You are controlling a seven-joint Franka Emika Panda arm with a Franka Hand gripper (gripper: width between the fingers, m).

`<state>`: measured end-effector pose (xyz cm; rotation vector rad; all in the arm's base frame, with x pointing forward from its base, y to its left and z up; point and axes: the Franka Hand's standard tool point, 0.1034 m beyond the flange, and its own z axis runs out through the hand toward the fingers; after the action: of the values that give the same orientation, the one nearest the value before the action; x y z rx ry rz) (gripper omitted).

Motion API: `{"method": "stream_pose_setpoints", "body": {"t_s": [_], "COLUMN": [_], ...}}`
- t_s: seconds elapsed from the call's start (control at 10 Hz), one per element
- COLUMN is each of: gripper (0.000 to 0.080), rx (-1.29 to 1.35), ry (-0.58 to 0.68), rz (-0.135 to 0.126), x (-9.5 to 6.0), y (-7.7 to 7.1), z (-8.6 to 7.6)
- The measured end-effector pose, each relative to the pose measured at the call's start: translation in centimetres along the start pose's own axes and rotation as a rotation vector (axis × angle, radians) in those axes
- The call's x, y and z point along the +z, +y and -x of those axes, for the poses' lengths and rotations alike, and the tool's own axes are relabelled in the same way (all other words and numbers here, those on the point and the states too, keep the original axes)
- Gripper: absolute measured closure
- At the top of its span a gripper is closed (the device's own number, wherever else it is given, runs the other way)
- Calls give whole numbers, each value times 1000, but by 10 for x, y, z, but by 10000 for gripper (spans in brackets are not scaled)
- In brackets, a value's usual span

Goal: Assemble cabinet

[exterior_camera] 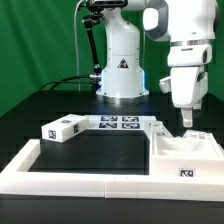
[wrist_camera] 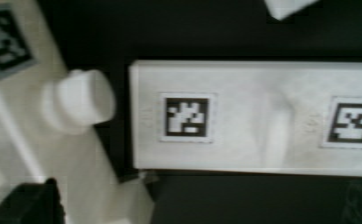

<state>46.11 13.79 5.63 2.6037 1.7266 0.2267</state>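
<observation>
The cabinet's hollow white box [exterior_camera: 186, 152] lies at the exterior view's right, against the rail. A small white tagged block [exterior_camera: 62, 128] lies at the left, and another tagged white piece [exterior_camera: 155, 127] lies beside the box. My gripper [exterior_camera: 186, 121] hangs just above the box's far edge and holds nothing. In the wrist view a white panel with two tags [wrist_camera: 249, 115] fills the middle. A white piece with a round knob [wrist_camera: 80, 95] lies beside it. My gripper [wrist_camera: 199, 212] shows only as dark shapes at the lower corners, apart, with nothing between them.
The marker board [exterior_camera: 118, 123] lies flat in front of the robot's base [exterior_camera: 122, 75]. A long low white rail [exterior_camera: 95, 182] edges the table's front and left. Black tabletop [exterior_camera: 95, 150] lies between the rail and the marker board.
</observation>
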Motion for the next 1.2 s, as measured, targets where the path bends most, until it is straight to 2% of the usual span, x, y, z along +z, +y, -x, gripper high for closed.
{"method": "stream_pose_setpoints", "body": {"t_s": [0.3,0.6,0.9,1.1,1.2], "gripper": [2,2,2,264,264], "rx": [2,5,11,11,11], "ry": [15,16,16,17,17], "rz": [-17,-40,-48,-47,-47], "x": [18,35,44,44,44], "y": [-19,-29,-23,-22,-22], "z": [8,11,11,10,10]}}
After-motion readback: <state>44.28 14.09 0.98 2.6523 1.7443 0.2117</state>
